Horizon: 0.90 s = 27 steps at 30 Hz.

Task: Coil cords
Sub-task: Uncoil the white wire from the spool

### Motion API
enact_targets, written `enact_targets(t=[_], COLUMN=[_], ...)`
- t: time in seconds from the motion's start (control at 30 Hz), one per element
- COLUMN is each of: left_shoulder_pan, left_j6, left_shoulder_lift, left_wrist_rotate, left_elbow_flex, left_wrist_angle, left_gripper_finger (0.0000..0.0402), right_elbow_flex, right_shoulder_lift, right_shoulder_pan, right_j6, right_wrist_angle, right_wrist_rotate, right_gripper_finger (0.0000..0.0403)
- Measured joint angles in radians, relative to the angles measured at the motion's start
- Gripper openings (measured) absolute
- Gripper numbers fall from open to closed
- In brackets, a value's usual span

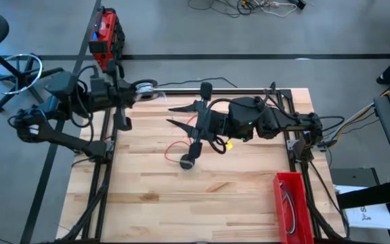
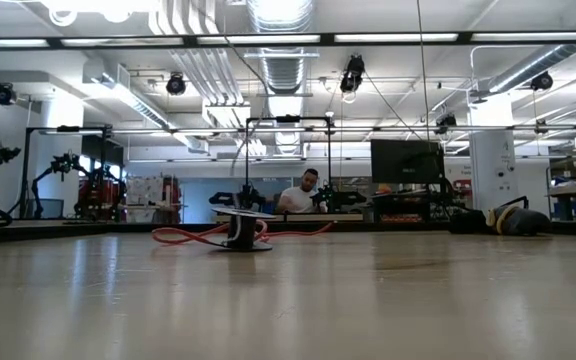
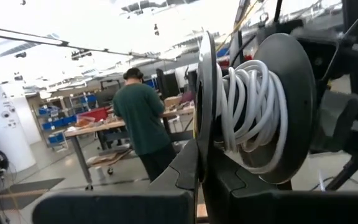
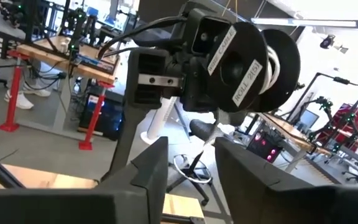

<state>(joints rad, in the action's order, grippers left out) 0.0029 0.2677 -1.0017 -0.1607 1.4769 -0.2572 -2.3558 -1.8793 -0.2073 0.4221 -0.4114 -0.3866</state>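
Free room on the near and middle worktop, clutter along the far side.

The worktop (image 1: 181,196) lies bare across its near half and left middle, so an end effector could pass there unhindered. At the near right corner a red bin (image 1: 292,203) blocks the edge. Toward the far middle, the red cord (image 1: 178,147) loops over the wood beside a small dark spool (image 1: 188,161) standing on it. Above these the right arm's end effector (image 1: 181,116) reaches leftward with its fingers spread. At the far left edge the left end effector (image 1: 135,90) hangs with a reel of white cord (image 3: 253,112) close by.
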Motion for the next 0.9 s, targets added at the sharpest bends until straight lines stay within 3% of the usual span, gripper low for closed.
enact_targets(t=[0.23, 0.47, 0.9], left_shoulder_pan=[0.0, 0.0, 0.0], left_j6=[-0.052, -0.053, -0.053], left_shoulder_lift=[0.001, -0.04, -0.057], left_wrist_rotate=[0.05, 0.05, 0.075], left_elbow_flex=[0.0, 0.0, 0.0], left_wrist_angle=[0.002, 0.014, 0.035], left_gripper_finger=[0.0, 0.0, 0.0], right_elbow_flex=[0.0, 0.0, 0.0], right_shoulder_lift=[-0.005, -0.073, -0.101], right_shoulder_pan=[0.002, 0.014, 0.042], right_j6=[-0.001, -0.002, -0.07], right_wrist_angle=[0.001, 0.101, 0.141], right_wrist_rotate=[0.001, 0.001, -0.007], right_gripper_finger=[0.0144, 0.0152, 0.0083])
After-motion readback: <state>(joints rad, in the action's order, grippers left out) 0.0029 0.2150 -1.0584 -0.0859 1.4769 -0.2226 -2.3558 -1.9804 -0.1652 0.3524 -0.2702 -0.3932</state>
